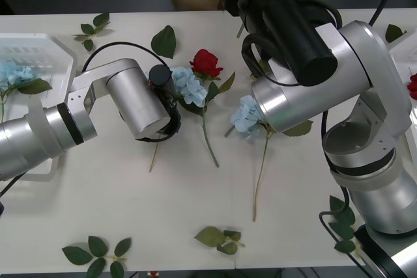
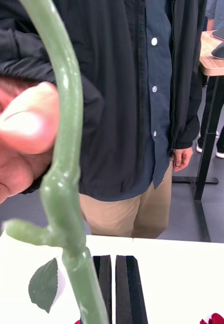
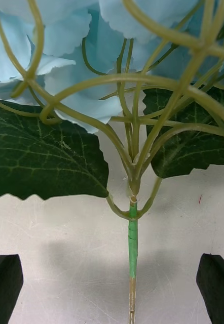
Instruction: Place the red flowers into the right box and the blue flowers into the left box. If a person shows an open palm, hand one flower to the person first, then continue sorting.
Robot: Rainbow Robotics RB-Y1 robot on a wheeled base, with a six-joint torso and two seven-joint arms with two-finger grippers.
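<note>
left gripper [image 3: 112, 288] spread wide astride blue flower [image 3: 132, 238] | right gripper [image 2: 114, 288] closed, stem [image 2: 66, 152] alongside, person's hand [image 2: 15, 136] touching

Even, bright overhead light is cast on the white bench [image 1: 130, 200]; soft shadows are thrown beneath the arms. The near green stem [image 2: 66, 152] is blurred.

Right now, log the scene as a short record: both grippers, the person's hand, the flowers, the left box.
left gripper: open, straddling the stem of a blue hydrangea on the table
right gripper: shut, extended toward the person
person's hand: beside a green flower stem close above the right gripper
loose on table: second blue hydrangea, red rose
left box: holds a third blue hydrangea
far right: red flower head
</note>
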